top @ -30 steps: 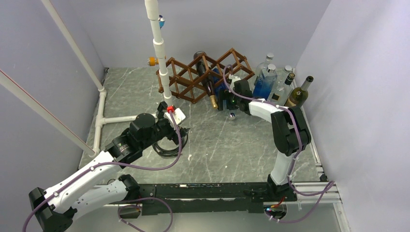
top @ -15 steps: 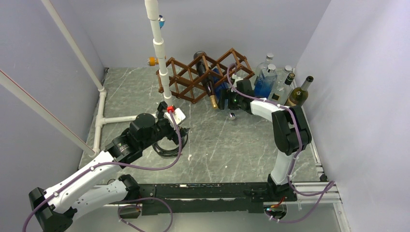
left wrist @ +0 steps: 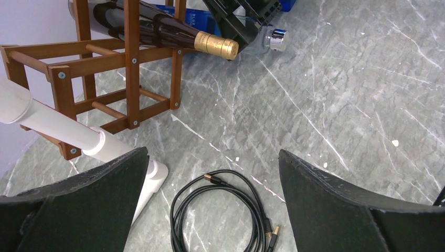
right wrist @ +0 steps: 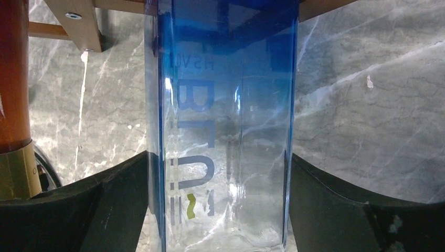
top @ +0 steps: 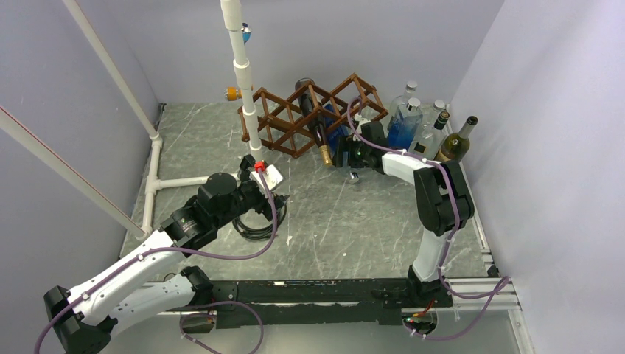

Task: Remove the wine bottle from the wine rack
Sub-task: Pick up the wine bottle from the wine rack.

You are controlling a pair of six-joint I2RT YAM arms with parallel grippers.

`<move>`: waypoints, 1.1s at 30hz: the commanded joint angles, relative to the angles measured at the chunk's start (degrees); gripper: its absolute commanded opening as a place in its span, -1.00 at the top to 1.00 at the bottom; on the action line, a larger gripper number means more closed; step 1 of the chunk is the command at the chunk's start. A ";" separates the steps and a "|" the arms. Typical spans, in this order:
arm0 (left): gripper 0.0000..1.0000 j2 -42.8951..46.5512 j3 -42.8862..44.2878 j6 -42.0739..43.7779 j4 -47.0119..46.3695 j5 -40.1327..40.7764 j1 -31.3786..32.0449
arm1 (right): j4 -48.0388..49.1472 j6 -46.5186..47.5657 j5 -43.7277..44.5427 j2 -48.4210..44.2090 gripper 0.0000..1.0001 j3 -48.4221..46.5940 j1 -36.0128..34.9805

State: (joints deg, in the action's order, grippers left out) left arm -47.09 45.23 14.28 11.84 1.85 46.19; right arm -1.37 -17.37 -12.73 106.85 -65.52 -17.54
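Closest to us, the left claw (left wrist: 209,163) hangs spread wide over a coiled black cable (left wrist: 220,210), doing nothing. Further out, the right claw (right wrist: 219,160) has stayed close to the wine rack (left wrist: 131,68) over the last second. Its jaws have narrowed around a blue bottle (right wrist: 220,79). The pads look right at the glass, but we can't tell if they're squeezing yet. We reckon a pull-out is about to start, though the dark, gold-foiled wine bottle (left wrist: 162,32) lies untouched in the rack just beside it. The right wrist view shows pads against glass, which the overhead can't. The left wrist view catches the blue bottle's silver cap (left wrist: 276,38). Only the overhead shows the spare bottles (top: 420,125) standing at the far right.
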 commanded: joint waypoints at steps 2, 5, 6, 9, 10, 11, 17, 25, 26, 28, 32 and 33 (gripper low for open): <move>-0.99 0.86 1.17 0.48 -1.46 0.70 -0.31 | 2.77 -1.17 -0.63 0.18 -0.74 -2.24 0.59; -0.99 0.85 1.26 0.48 -1.46 0.70 -0.24 | 3.01 -1.09 -0.54 0.20 -0.72 -2.25 0.58; -0.99 0.86 1.24 0.54 -1.46 0.70 -0.27 | 3.15 -1.09 -0.54 0.20 -0.71 -2.17 0.58; -0.99 0.86 1.18 0.57 -1.46 0.70 -0.34 | 3.49 -0.94 -0.66 0.14 -0.67 -1.96 0.58; -0.99 0.86 1.24 0.57 -1.46 0.70 -0.28 | 3.69 -0.88 -0.71 0.07 -0.66 -1.79 0.60; -0.99 0.86 1.26 0.57 -1.46 0.70 -0.29 | 3.81 -0.87 -0.71 -0.01 -0.65 -1.74 0.60; -0.99 0.86 1.26 0.57 -1.46 0.70 -0.32 | 4.67 0.45 0.16 -0.73 -0.61 -1.20 0.58; -0.99 0.85 1.21 0.57 -1.46 0.70 -0.28 | 5.06 1.63 0.61 -1.20 -0.53 -0.78 0.58; -0.99 0.86 1.18 0.59 -1.46 0.70 -0.30 | 5.10 1.68 0.56 -1.20 -0.51 -0.76 0.58; -0.98 0.86 1.17 0.58 -1.46 0.70 -0.26 | 5.23 1.93 0.36 -1.29 -0.44 -0.67 0.60; -0.98 0.86 1.26 0.57 -1.46 0.70 -0.29 | 5.44 2.85 0.05 -1.44 -0.31 -0.38 0.58; -0.98 0.86 1.26 0.57 -1.46 0.70 -0.23 | 5.85 3.14 0.03 -1.57 -0.21 -0.14 0.51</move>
State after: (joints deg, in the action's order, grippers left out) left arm -47.09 45.23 14.31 11.84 1.85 46.19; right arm -0.36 -16.67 -13.50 106.89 -65.52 -17.39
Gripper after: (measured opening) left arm 0.993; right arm 0.787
